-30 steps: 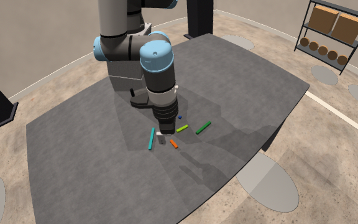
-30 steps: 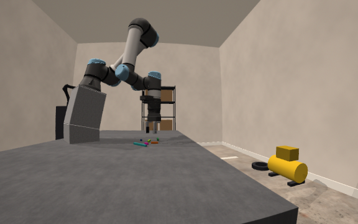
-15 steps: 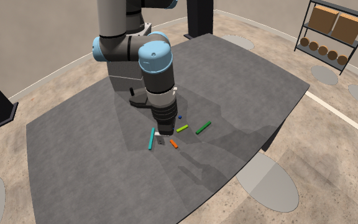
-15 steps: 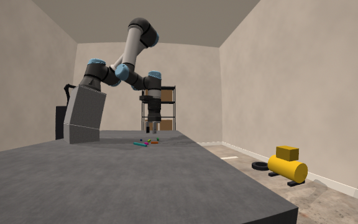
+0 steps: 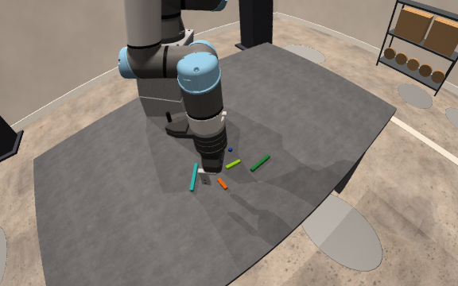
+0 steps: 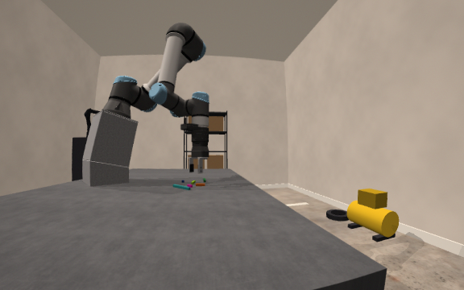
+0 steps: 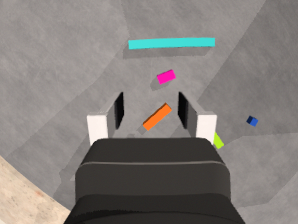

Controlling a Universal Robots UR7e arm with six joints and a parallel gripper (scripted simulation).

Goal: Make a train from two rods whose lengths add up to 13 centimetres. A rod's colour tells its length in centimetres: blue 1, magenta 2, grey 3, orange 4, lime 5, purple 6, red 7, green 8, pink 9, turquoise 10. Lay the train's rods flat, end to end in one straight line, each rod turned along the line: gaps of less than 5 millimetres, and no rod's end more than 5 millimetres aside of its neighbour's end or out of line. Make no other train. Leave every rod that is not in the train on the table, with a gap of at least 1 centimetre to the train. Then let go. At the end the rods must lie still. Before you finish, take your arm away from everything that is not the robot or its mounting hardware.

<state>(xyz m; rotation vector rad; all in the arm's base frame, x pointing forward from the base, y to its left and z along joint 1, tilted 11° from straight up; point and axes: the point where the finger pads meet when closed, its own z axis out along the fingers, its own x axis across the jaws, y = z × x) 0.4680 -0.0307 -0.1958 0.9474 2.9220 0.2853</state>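
Several rods lie flat on the dark table. A turquoise rod (image 5: 193, 176) (image 7: 172, 43) is at the left, with a short magenta rod (image 7: 166, 76) beside it; the arm hides the magenta rod in the top view. An orange rod (image 5: 222, 183) (image 7: 157, 116) lies slanted. A lime rod (image 5: 233, 164), a green rod (image 5: 260, 163) and a small blue rod (image 5: 230, 149) (image 7: 252, 120) lie to the right. My gripper (image 5: 208, 175) (image 7: 150, 103) (image 6: 196, 164) is open and empty, hovering above the table. In the wrist view the orange rod shows between its fingers, below them.
The robot's grey base block (image 6: 107, 149) stands at the back left of the table. The table's edge (image 5: 356, 159) runs to the right of the rods. A shelf with boxes (image 5: 428, 40) stands off the table.
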